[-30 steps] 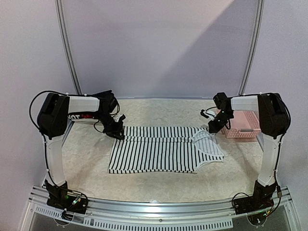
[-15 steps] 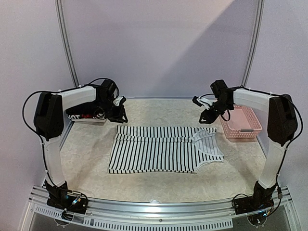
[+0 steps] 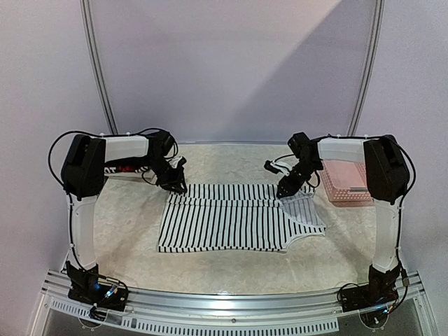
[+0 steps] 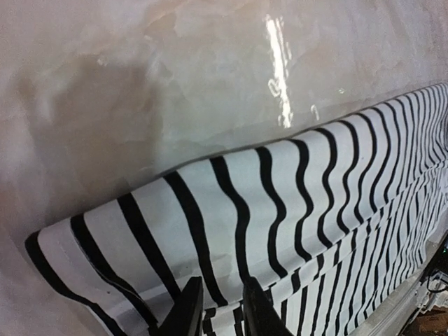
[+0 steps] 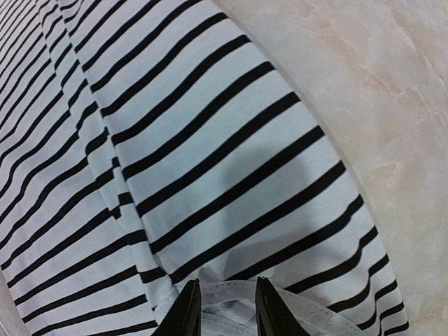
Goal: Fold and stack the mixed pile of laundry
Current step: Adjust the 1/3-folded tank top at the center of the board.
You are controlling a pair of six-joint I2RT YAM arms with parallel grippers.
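Note:
A black-and-white striped tank top (image 3: 231, 220) lies flat across the middle of the table, with a fold line running along its far part. One other piece of the mixed laundry pile, black with white and red lettering, shows at the far left behind my left arm. My left gripper (image 3: 176, 186) is down at the top's far left corner. In the left wrist view its jaws (image 4: 220, 308) stand a little apart, tips on the striped cloth (image 4: 280, 196), with nothing pinched. My right gripper (image 3: 285, 191) is at the far right corner by the neckline. Its jaws (image 5: 225, 308) are open over the striped cloth (image 5: 210, 140) and a white dotted trim.
A pink perforated basket (image 3: 348, 187) stands at the far right of the table, just right of the right gripper. Pale marbled tabletop (image 3: 126, 224) surrounds the tank top. A metal rail runs along the near edge by the arm bases.
Both grippers rose off the far edge of the tank top half a second ago and have come back down onto it. The right one now sits further left. The top has not moved.

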